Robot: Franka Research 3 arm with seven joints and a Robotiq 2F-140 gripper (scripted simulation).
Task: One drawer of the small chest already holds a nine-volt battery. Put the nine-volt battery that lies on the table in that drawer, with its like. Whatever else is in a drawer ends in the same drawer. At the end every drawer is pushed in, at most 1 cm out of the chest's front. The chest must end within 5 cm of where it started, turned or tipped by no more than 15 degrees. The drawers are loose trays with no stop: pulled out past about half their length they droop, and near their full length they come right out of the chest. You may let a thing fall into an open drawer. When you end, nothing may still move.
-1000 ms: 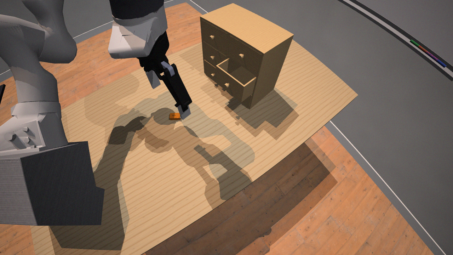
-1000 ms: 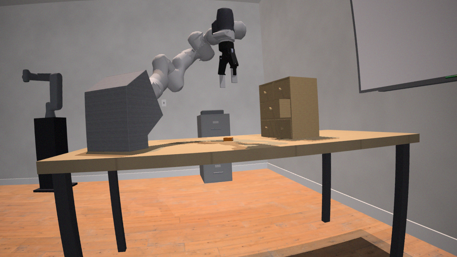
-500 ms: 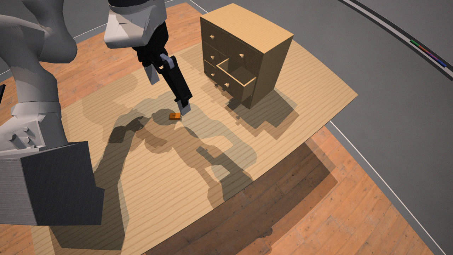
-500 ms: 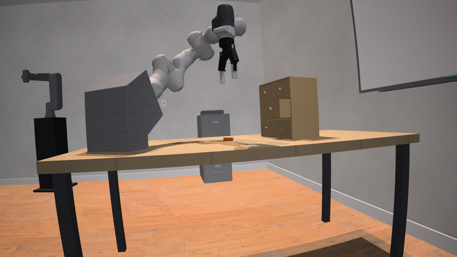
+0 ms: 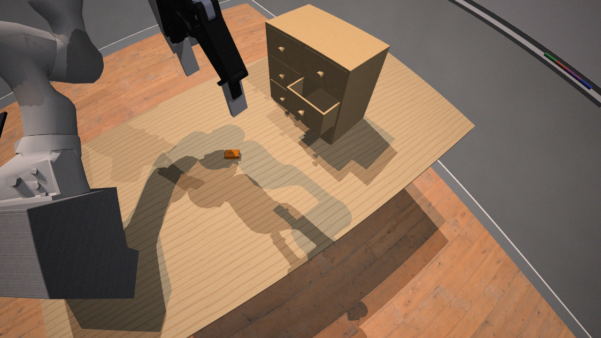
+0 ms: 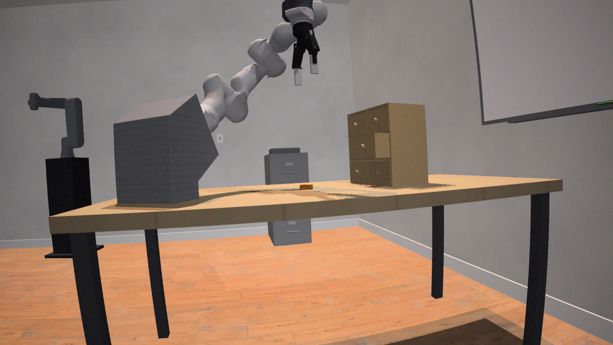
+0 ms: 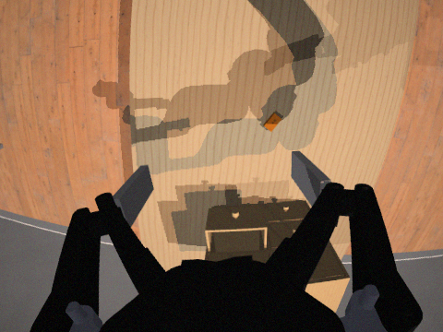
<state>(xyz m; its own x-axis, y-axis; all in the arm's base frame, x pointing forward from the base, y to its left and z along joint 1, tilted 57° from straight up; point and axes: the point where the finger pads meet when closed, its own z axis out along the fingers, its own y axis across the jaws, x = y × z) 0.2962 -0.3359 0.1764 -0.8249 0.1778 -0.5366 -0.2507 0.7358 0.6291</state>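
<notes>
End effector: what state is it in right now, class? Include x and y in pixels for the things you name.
End effector (image 5: 212,93) (image 6: 306,76) (image 7: 220,171): open, holding nothing; the battery (image 5: 232,154) (image 6: 306,187) (image 7: 272,122) lies on the table (image 5: 201,269) (image 6: 240,212) (image 7: 208,55).

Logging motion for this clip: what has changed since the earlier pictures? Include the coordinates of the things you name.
The end effector (image 5: 214,91) (image 6: 306,77) (image 7: 220,171) has risen higher above the table, fingers apart. Nothing was gripped or let go. The orange battery (image 5: 232,154) (image 6: 306,187) (image 7: 272,122), chest (image 5: 327,37) (image 6: 407,145) (image 7: 258,214) and its pulled-out drawer (image 5: 312,113) (image 6: 381,144) (image 7: 235,229) stayed put.
</notes>
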